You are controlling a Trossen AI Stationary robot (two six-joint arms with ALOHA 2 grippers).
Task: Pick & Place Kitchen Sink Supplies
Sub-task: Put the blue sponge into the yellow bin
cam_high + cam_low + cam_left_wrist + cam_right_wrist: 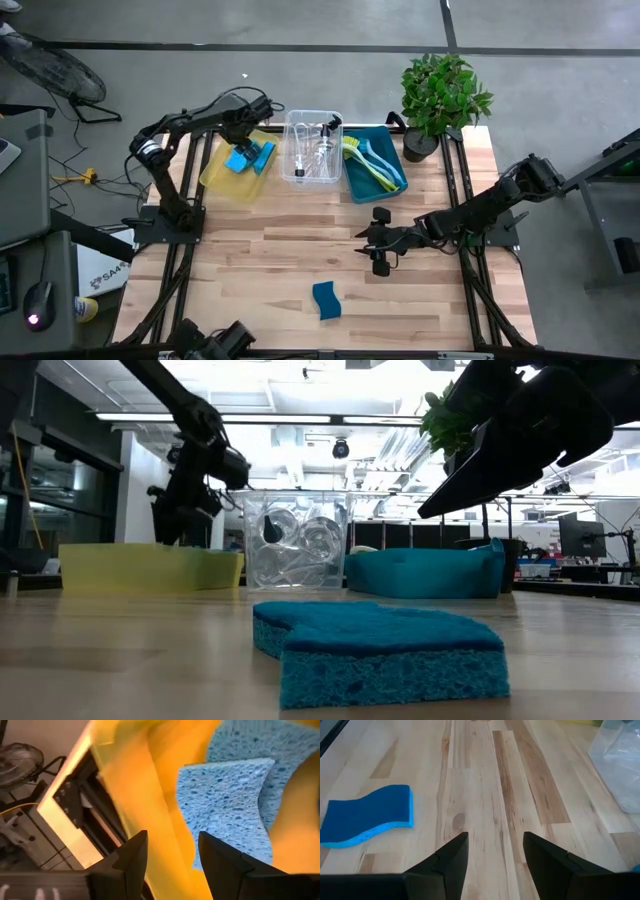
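Observation:
A blue sponge (pixel 326 299) lies flat on the table near its near edge; it fills the low view (pixel 380 650) and shows in the right wrist view (pixel 367 815). My right gripper (pixel 378 243) hovers open above the table's middle, up and to the right of that sponge. My left gripper (pixel 256 140) is open over the yellow bin (pixel 222 176), which holds two blue sponges (pixel 227 805). The clear bin (pixel 311 147) holds clear bottles (pixel 322 148) with black tops. The teal bin (pixel 356 180) holds yellow-green and blue brushes (pixel 372 165).
A potted green plant (pixel 442 98) stands at the table's far right corner, beside the teal bin. The three bins line the far edge. Bare wood (pixel 250 260) lies between the bins and the loose sponge.

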